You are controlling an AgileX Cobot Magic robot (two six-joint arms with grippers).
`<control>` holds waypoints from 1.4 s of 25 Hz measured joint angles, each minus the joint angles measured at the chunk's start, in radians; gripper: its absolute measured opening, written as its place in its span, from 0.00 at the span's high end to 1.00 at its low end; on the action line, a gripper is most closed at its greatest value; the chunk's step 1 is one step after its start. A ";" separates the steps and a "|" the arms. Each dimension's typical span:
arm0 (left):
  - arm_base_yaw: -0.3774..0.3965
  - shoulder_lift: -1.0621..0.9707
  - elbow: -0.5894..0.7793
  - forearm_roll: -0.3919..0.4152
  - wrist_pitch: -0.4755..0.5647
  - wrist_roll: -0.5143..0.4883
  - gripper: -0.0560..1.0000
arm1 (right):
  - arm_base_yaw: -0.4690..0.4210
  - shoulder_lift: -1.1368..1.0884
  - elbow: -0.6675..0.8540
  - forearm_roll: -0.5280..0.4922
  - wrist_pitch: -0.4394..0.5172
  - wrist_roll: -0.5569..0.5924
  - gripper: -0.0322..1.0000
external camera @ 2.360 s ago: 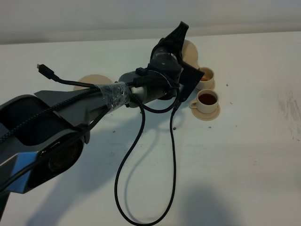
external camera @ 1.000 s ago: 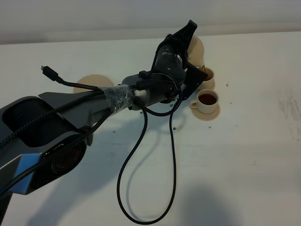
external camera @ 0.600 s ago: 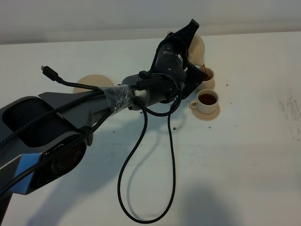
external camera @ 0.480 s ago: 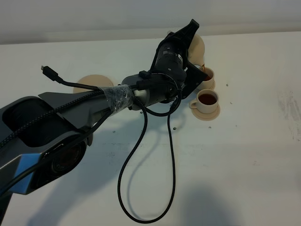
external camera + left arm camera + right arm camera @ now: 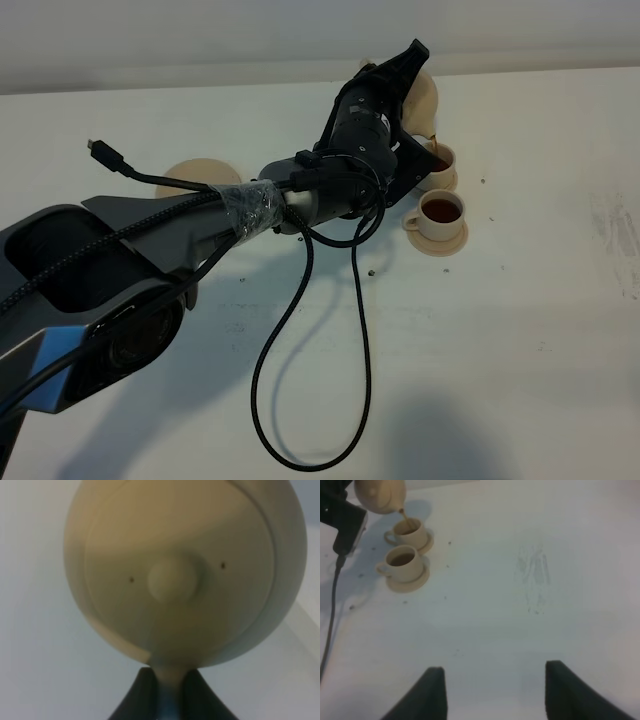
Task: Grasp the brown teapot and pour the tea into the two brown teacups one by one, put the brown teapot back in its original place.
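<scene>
The brown teapot (image 5: 428,100) hangs tilted above the far teacup (image 5: 438,160), and a thin stream of tea runs from its spout into that cup. My left gripper (image 5: 398,72) is shut on the teapot's handle. In the left wrist view the teapot (image 5: 185,570) fills the picture, with my left gripper (image 5: 169,692) pinching the handle. The near teacup (image 5: 441,212) holds dark tea on its saucer. The wide tan saucer (image 5: 196,170), the original place, lies bare at the left, half behind the arm. My right gripper (image 5: 492,690) hangs open over bare table, with teapot (image 5: 379,494) and cups (image 5: 408,529) (image 5: 402,560) far off.
A black cable (image 5: 300,350) loops down from the left arm over the table's middle. The left arm's body (image 5: 110,270) covers the left front of the table. Faint scuff marks (image 5: 535,575) show on the white table (image 5: 540,330) at the right.
The left gripper has tipped the teapot further and shifted it slightly right over the far cup. Tea now streams into that cup. The near cup has not moved.
</scene>
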 joint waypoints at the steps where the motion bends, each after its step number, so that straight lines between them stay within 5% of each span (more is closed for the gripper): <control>1: 0.000 0.000 0.000 0.000 -0.001 0.000 0.84 | 0.000 0.000 0.000 0.000 0.000 0.000 0.52; 35: 0.000 0.017 0.000 0.011 0.007 0.021 0.84 | 0.000 0.000 0.000 0.000 0.000 0.000 0.52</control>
